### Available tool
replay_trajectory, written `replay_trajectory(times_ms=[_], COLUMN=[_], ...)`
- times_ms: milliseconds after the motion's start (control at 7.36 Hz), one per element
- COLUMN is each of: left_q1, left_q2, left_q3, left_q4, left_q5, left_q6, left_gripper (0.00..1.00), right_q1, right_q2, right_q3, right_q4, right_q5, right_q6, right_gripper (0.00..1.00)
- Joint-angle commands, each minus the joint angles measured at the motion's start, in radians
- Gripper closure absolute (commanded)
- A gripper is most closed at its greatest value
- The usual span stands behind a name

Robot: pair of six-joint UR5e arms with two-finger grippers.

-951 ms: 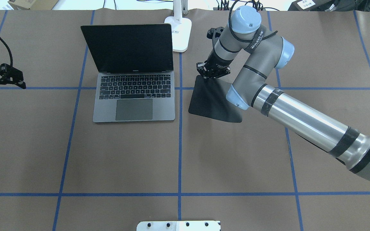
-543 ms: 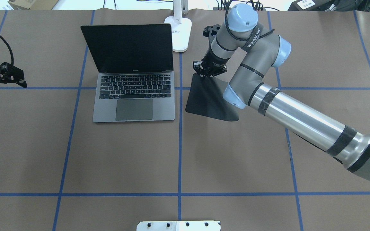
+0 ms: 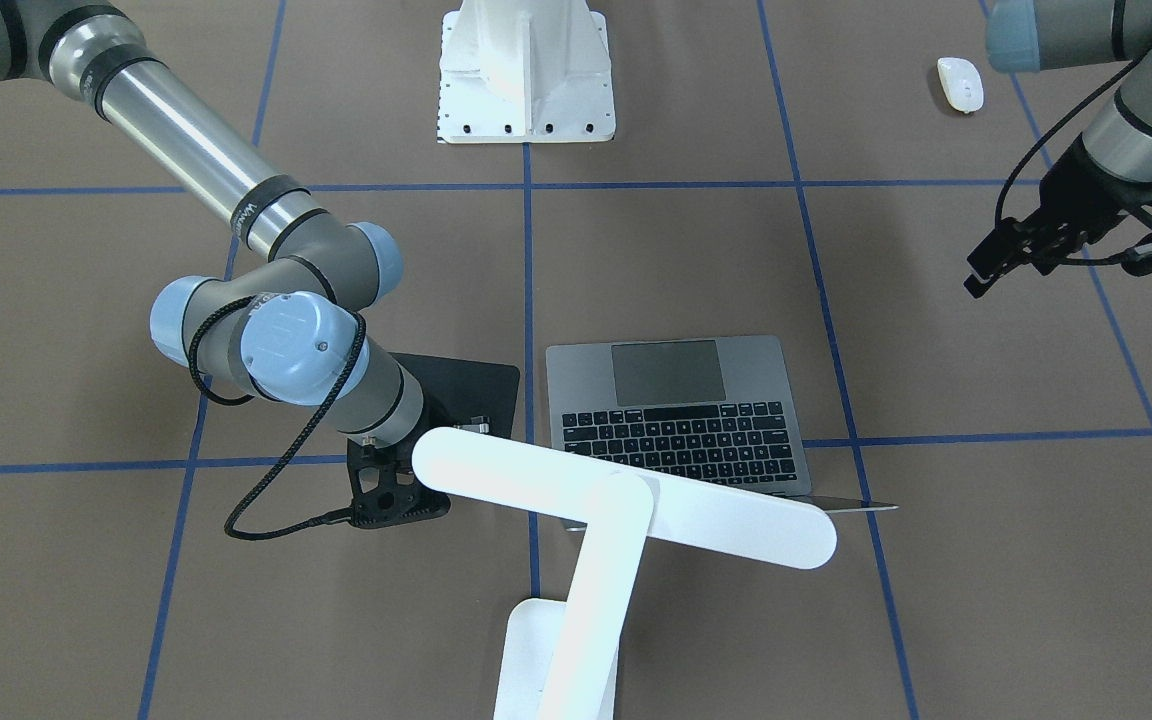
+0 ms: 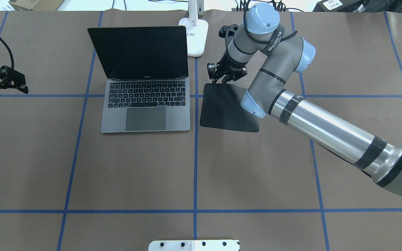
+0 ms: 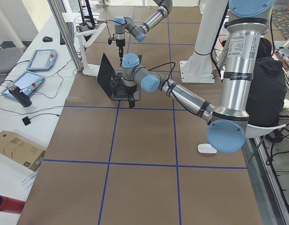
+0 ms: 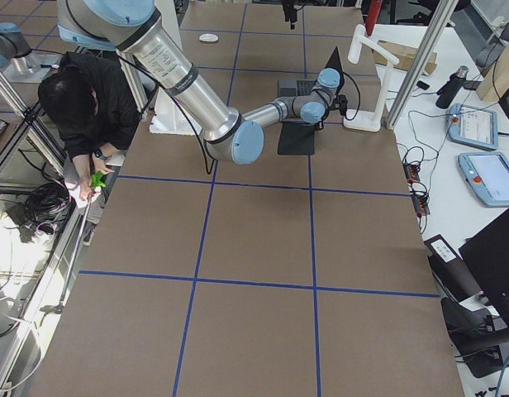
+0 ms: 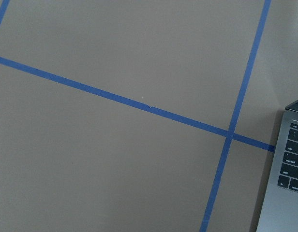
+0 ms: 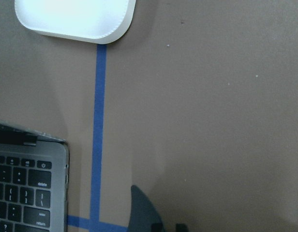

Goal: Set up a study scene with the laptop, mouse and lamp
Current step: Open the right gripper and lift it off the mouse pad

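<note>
The right gripper (image 4: 218, 81) hangs with its jaws parted over the far edge of the black mat (image 4: 227, 113). The mat lies flat just beside the open grey laptop (image 4: 147, 111). The white bar-headed lamp (image 3: 626, 505) stands behind the laptop. The left gripper (image 4: 24, 85), also spread, hovers well apart. The glossy white mouse (image 3: 960, 83) lies far out on the robot's left.

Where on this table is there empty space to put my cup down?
Bare table between the laptop and the white pedestal. Crowded beside the laptop: lamp, black mat and right claw cluster together.
</note>
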Motion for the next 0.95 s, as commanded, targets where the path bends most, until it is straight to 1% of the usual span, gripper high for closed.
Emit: replay_trajectory(times_ms=[0,136,272,543,679,815], left_q1=[-0.004,-0.006,-0.006,-0.01,-0.013,-0.013], left_q2=[-0.005,-0.005,-0.005,0.001,0.015,0.06], left_q3=[0.007,0.008,0.011,0.008,-0.002,-0.031], left_q4=[0.0,0.0,0.0,-0.003,-0.002,-0.003], left_q5=[-0.001,-0.001,-0.001,-0.004,-0.005,-0.007], left_q6=[-0.002,-0.002,-0.002,0.017,0.061,0.092], left_gripper=[0.0,0.0,0.0,0.0,0.0,0.0], right_q1=[0.009,0.021,0.035,0.07,0.102,0.148], right_q2=[0.026,0.043,0.049,0.028,-0.051,-0.126], right_q3=[0.003,0.003,0.003,0.022,0.092,0.154], right_q4=[0.02,0.02,0.02,0.015,0.005,-0.008], right_q5=[-0.059,-0.096,-0.105,-0.093,0.0,0.096], right_q6=[0.001,0.001,0.001,-0.013,-0.042,-0.056], right_gripper=[0.0,0.0,0.0,0.0,0.0,0.0])
